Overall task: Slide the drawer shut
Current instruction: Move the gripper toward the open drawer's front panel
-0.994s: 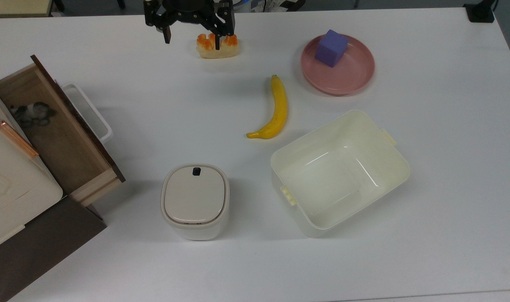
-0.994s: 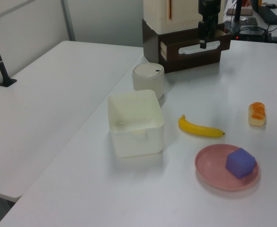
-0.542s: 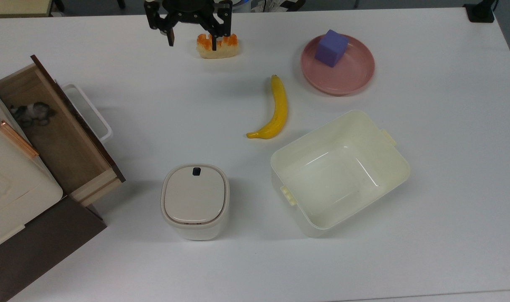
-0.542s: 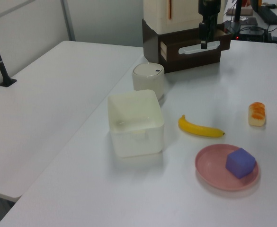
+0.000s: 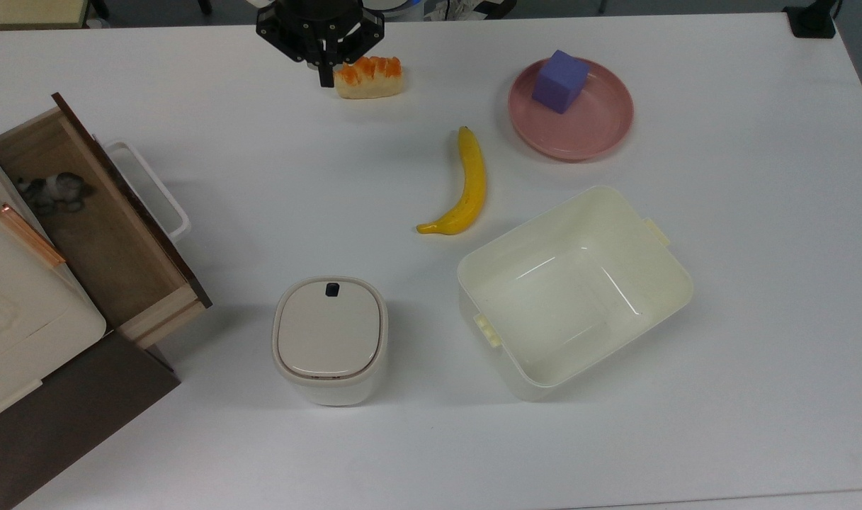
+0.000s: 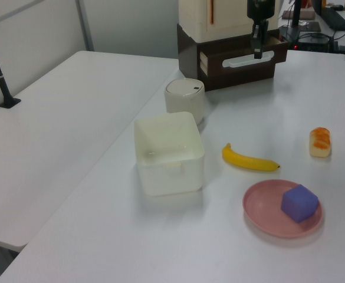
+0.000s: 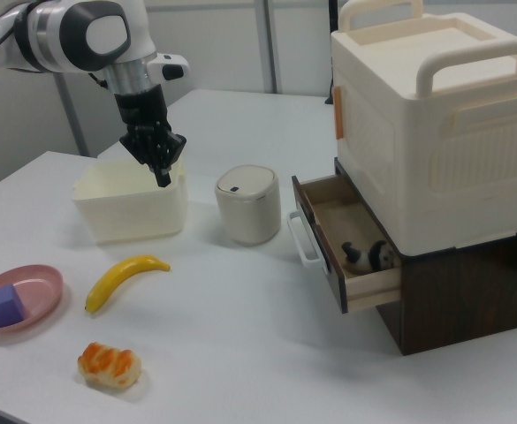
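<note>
Light wood makes up the box of the drawer [image 5: 98, 219], fronted by a dark brown panel with a white loop bar handle [image 5: 151, 190], and it stands pulled well out of the dark brown cabinet [image 7: 457, 291] that carries a big cream plastic storage crate [image 7: 435, 115]. Inside the drawer lies a small black-and-white toy [image 7: 365, 257], light enough, I judge, to add nothing to the push.

My black two-finger gripper [image 5: 325, 71] hangs well apart from the drawer, high above the table, with its fingers drawn together and holding nothing.

I expect the drawer to be stiff and fairly light, running straight back along its slot. Its smooth front panel may be a little slippery. I would rather press flat on that panel near the middle, by the handle, than grip anything; pushing off-centre could skew the box and jam it. The handle looks like thin plastic, so I would not lean hard on the bar itself. The small white lidded container [image 5: 330, 338] sits near the drawer's corner but clear of its path.
</note>
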